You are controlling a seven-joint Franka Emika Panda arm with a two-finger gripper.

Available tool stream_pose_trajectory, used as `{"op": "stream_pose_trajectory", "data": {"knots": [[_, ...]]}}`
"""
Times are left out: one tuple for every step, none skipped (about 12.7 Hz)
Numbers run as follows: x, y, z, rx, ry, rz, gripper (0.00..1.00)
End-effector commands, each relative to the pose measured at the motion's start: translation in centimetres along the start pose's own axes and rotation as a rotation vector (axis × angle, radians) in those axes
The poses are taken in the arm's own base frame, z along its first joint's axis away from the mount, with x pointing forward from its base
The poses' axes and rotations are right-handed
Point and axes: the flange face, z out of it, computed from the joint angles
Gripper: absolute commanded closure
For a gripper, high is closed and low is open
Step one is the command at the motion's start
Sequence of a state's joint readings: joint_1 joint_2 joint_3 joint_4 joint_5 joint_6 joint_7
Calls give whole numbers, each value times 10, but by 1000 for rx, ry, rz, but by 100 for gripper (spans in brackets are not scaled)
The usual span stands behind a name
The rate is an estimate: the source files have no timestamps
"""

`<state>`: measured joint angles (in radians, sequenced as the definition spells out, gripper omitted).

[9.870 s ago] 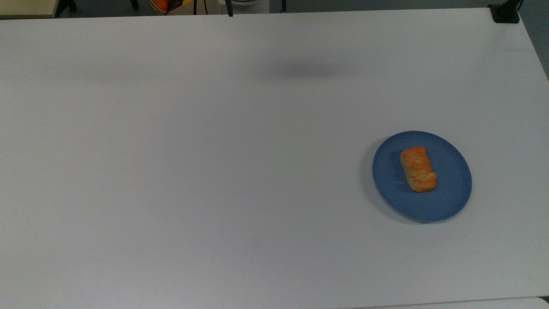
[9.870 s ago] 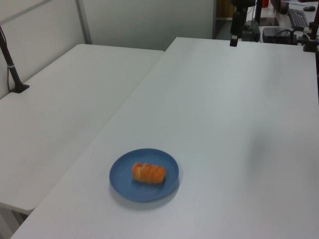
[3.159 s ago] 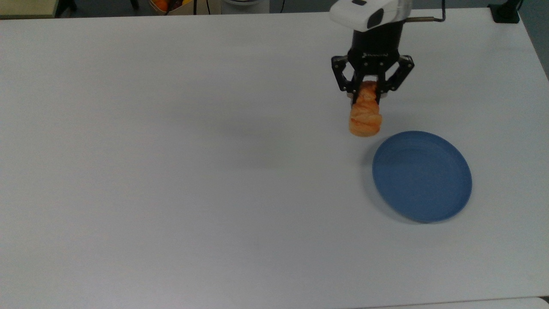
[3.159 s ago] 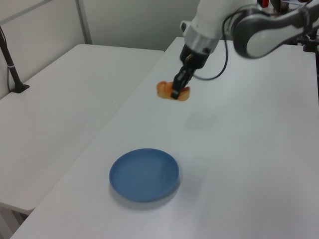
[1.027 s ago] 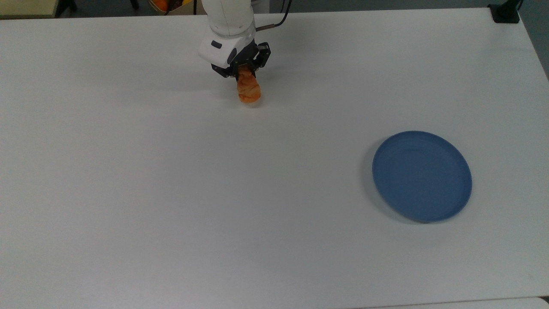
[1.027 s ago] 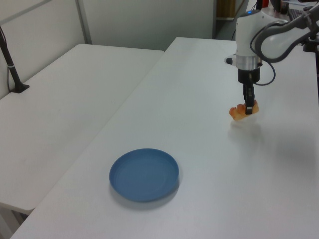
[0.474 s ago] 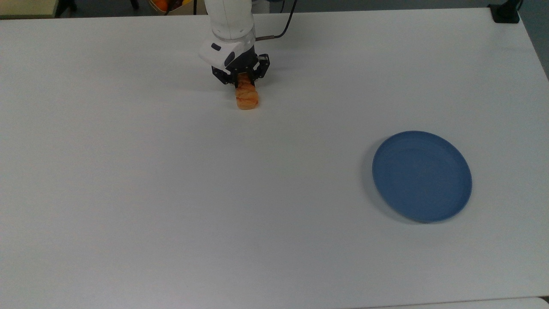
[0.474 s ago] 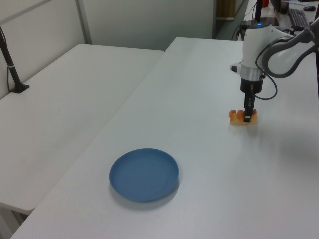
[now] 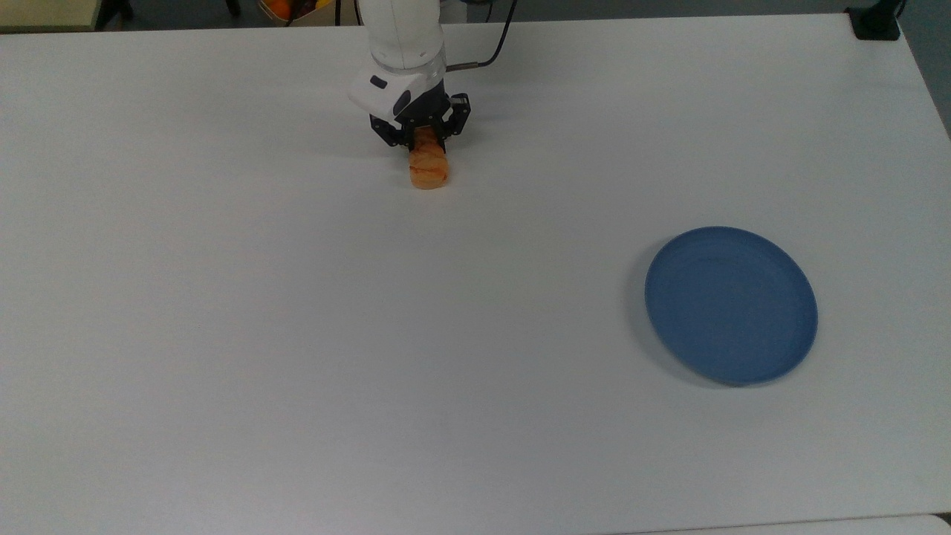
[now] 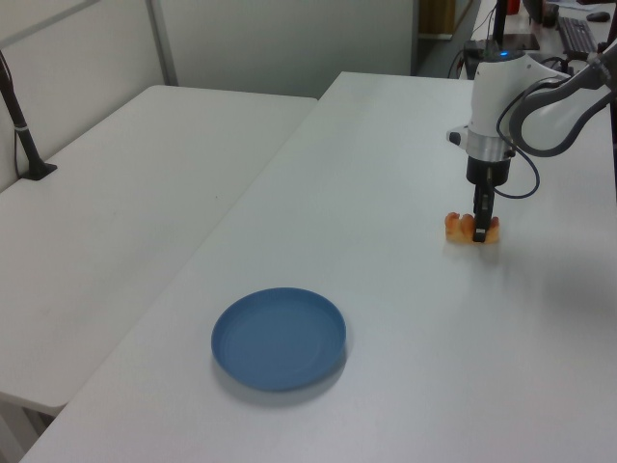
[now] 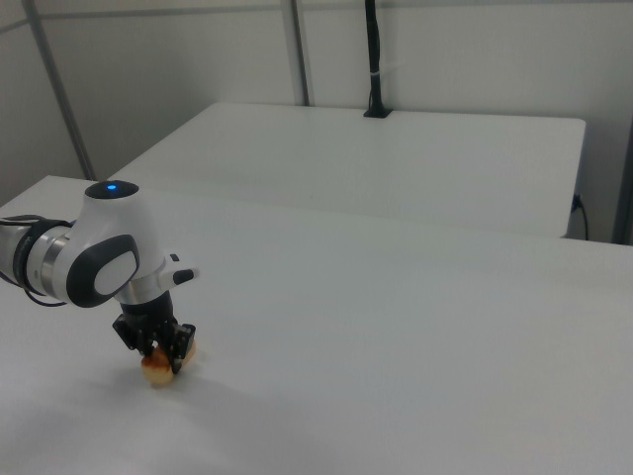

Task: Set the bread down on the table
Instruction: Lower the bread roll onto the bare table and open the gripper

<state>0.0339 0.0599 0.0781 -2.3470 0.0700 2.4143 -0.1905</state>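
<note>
A round blue plate (image 9: 732, 306) sits bare, near the top view's right edge

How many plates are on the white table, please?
1. The blue plate lies empty at the top view's right, far from the bread, which the gripper holds on the table.

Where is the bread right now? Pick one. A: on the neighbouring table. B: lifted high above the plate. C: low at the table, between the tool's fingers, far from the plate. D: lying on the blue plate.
C: the bread sits low at the table with the tool closed around it, while the plate lies bare far off toward the top view's right.
</note>
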Motion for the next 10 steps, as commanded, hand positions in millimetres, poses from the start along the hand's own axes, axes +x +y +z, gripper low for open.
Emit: {"op": "stream_pose_trajectory", "data": {"knots": [[-4,-9,7,4,-6,13,39],[-4,-10,7,4,-6,14,35],[-4,-10,7,5,-11,14,32],[-4,-11,7,5,-11,13,27],[-5,-10,7,5,-12,17,20],[-5,-10,6,6,-21,20,8],[1,-9,-2,8,-21,23,0],[7,-9,-14,13,-42,39,0],[17,-8,-34,17,-55,63,0],[26,-7,-52,18,-52,82,0]]}}
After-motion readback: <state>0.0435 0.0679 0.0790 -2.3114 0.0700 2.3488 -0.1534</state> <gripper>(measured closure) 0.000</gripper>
